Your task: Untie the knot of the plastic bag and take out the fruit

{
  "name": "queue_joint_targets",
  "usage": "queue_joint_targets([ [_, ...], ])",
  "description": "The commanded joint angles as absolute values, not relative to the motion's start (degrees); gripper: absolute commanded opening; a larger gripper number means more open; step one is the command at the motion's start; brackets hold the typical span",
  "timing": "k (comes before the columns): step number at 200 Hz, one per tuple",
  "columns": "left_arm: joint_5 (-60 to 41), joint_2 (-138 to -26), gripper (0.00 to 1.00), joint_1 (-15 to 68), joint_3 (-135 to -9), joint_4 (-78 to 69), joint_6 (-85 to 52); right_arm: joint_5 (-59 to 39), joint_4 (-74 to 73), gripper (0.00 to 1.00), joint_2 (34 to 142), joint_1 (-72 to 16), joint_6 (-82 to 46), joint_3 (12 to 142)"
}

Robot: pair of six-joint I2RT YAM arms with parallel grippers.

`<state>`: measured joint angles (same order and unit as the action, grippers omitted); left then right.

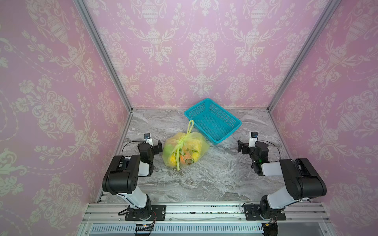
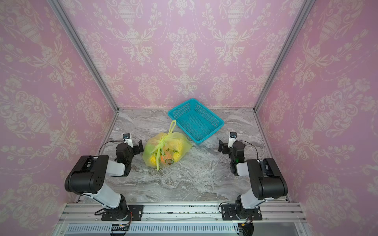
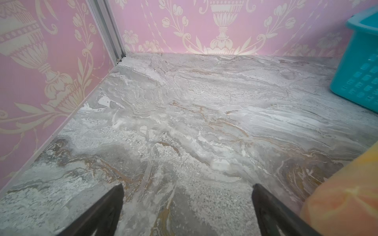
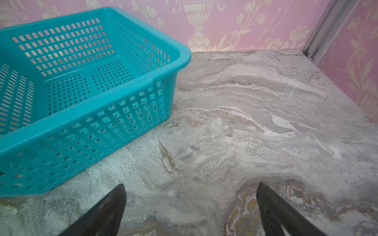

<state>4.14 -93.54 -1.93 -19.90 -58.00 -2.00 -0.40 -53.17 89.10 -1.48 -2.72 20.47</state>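
Untying looks unstarted: left fingers (image 3: pixel 110 204) and right fingers (image 4: pixel 111 204) gape empty, so next pinch the knot (image 1: pixel 183 139) on the mid-frame plastic bag (image 1: pixel 199 143).

Left claw (image 3: pixel 187 186) and right claw (image 4: pixel 191 185) each hover low, jaws wide apart and empty.

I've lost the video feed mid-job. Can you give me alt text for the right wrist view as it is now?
The right gripper is open and holds nothing, with bare grey marble table between its fingertips. An empty teal mesh basket sits on the table just ahead and off to one side, with pink patterned wallpaper behind.
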Motion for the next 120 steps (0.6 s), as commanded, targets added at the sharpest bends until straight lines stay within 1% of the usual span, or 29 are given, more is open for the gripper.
queue_joint_targets([
  [1,3.1,-93.7,0.99,-2.1,-20.5,-57.7,-1.0,0.3,-53.1,1.00,88.2,-1.4,-1.6,21.1],
  [120,2.9,-93.7,0.99,-2.1,-20.5,-57.7,-0.9,0.8,-53.4,1.00,88.0,-1.5,-1.6,20.9],
])
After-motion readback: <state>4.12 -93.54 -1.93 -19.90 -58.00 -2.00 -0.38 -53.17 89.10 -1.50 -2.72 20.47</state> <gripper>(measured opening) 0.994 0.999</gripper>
